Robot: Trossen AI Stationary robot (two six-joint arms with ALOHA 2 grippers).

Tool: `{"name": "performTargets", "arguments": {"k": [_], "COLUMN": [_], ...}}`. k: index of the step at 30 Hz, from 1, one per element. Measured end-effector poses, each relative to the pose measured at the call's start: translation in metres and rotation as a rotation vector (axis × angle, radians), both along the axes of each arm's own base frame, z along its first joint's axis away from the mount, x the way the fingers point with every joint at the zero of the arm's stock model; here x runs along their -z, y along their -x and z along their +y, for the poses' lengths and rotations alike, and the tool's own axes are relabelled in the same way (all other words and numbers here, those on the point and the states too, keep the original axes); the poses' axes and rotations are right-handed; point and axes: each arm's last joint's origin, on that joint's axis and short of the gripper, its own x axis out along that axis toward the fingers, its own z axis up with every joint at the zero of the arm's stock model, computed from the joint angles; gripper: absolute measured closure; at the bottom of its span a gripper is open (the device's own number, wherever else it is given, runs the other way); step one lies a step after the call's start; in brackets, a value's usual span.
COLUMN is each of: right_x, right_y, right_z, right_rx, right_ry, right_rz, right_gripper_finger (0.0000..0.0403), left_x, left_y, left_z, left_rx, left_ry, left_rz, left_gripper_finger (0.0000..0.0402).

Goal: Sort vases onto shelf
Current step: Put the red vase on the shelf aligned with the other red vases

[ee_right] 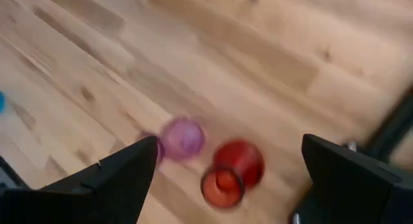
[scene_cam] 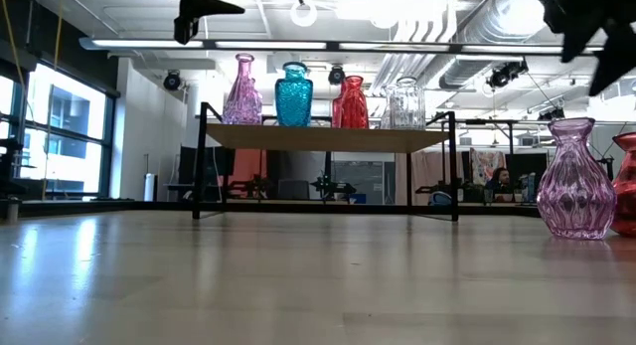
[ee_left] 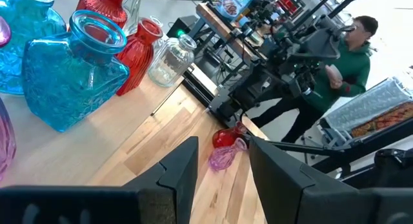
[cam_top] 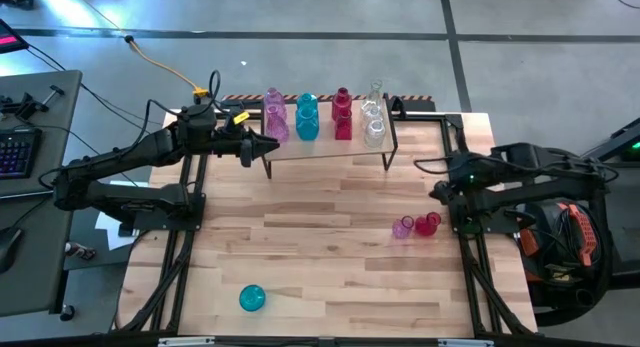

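On the wooden table [cam_top: 320,257] a small shelf [cam_top: 330,147] with thin black legs is placed near the far edge. On its light top four groups of vases are lined up: pink vases [cam_top: 274,115] at the left end, then teal vases [cam_top: 307,117], then red vases [cam_top: 343,114], and clear vases [cam_top: 374,121] at the right end. In the low view the same row is seen as pink [scene_cam: 241,89], teal [scene_cam: 294,94], red [scene_cam: 351,102] and clear [scene_cam: 404,103].

Three vases are not on the shelf. A pink vase [cam_top: 403,227] and a red vase [cam_top: 428,224] are found just beside each other on the table near its right side, and a round teal vase [cam_top: 252,298] is seen well apart from them, near the front edge.

The left gripper [cam_top: 262,146] is held just beside the left end of the shelf. Its fingers [ee_left: 177,169] are partly apart, and nothing is held between them. The right gripper [cam_top: 438,191] is held above the table near the right edge, close to the pink and red pair. Its fingers [ee_right: 122,172] are spread wide and nothing is gripped by them.

A person [ee_left: 345,56] in a green top is seen in the room behind the table.
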Motion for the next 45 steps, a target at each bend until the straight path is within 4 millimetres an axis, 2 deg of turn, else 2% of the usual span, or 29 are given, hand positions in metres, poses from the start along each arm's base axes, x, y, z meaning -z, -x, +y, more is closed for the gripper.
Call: {"name": "performTargets", "arguments": {"k": [8,12,27,38,45], "right_x": [0.013,0.017,0.028,0.029,0.032], "right_y": [-0.003,-0.006,-0.021,-0.021,-0.029], "right_z": [0.005,0.004,0.006,0.024,0.037], "right_rx": [-0.021,0.03,0.035,0.045,0.072], "right_ry": [-0.168,-0.183,-0.196,-0.12,-0.087], "right_rz": [0.118,0.179,0.387,0.386,0.367], "right_gripper_finger": [0.0037,0.0037,0.0037,0.0037,0.0037], "left_x": [0.0,0.0,0.001,0.004,0.004], "left_y": [0.0,0.0,0.0,0.001,0.001], "left_z": [0.0,0.0,0.0,0.0,0.0], "left_rx": [0.0,0.002,0.009,0.009,0.01], "left_ry": [0.0,-0.007,-0.031,-0.019,-0.019], "left_rz": [0.0,0.002,0.014,0.046,0.046], "left_gripper_finger": [0.0271,0.0271,0.0271,0.0271,0.0271]}}
